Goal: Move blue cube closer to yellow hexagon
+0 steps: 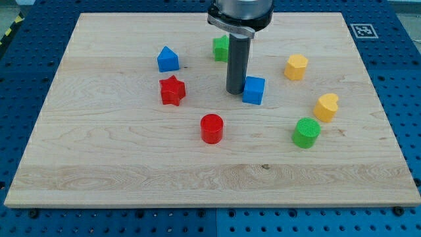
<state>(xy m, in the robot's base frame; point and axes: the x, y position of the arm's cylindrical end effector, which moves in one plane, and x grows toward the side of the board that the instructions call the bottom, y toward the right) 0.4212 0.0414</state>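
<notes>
The blue cube (254,90) sits near the board's middle, a little right of centre. My tip (235,91) stands right at the cube's left side, touching or nearly touching it. The yellow hexagon (296,67) lies up and to the right of the cube, a short gap away. The rod rises from the tip to the arm's dark body at the view's top.
A green block (220,47) sits partly behind the rod. A blue house-shaped block (168,59) and a red star (172,90) lie left. A red cylinder (212,128) is below. A yellow heart-like block (325,107) and green cylinder (306,132) lie right. The wooden board's edge (210,205) runs along the bottom.
</notes>
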